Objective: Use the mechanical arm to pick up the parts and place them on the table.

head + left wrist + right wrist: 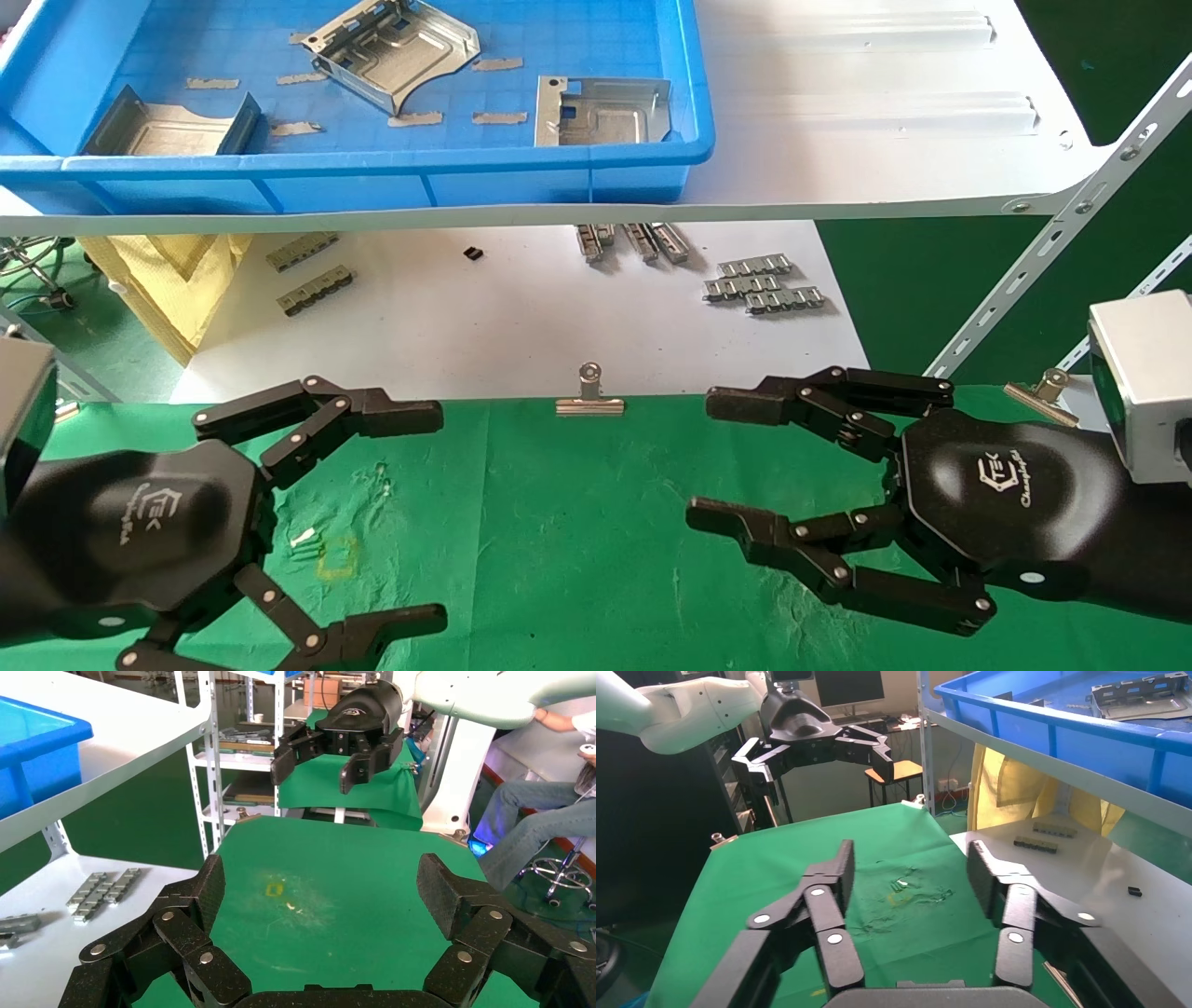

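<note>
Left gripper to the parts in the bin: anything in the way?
Yes. The left gripper hovers open over the green table, below the white shelf. The parts lie in the blue bin on that shelf, so the shelf edge and the bin's front wall stand between.

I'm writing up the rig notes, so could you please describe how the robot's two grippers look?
The left gripper and right gripper match: each has a glossy black rounded palm shell with a white logo and lettering, plus matte black jointed claw fingers with silver rivets. Each wrist carries a grey box-shaped camera housing.
</note>
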`<state>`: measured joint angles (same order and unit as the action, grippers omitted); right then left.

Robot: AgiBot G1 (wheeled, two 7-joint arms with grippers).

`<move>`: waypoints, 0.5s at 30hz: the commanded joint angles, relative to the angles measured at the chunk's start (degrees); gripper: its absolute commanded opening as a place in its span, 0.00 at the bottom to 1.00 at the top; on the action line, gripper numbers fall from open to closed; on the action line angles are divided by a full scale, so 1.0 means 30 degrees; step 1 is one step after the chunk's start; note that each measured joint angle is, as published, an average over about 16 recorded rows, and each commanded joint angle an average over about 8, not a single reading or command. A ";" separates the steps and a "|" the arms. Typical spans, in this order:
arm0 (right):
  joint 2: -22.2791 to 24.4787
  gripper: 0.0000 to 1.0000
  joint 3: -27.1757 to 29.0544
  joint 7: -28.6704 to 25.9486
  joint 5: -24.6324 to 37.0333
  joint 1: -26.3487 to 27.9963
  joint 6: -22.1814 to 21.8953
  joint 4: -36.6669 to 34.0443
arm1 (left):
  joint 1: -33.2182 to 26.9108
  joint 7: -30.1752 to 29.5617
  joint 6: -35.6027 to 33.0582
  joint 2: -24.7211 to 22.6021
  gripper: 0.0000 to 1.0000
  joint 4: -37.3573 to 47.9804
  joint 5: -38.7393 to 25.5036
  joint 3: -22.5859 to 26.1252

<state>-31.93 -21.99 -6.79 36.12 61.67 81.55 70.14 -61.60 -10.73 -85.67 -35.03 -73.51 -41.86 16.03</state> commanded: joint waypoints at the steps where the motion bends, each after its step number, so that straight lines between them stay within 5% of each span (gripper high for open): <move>1: 0.0000 0.00 0.0000 0.0000 0.0000 0.0000 0.0000 0.0000 | 0.0000 0.0000 0.0000 0.0000 1.00 0.0000 0.0000 0.0000; 15: 0.0000 0.00 0.0000 0.0000 0.0000 0.0000 0.0000 0.0000 | 0.0000 0.0000 0.0000 0.0000 1.00 0.0000 0.0000 0.0000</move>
<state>-31.93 -21.99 -6.79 36.12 61.67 81.55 70.14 -61.60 -10.73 -85.67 -35.03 -73.51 -41.86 16.03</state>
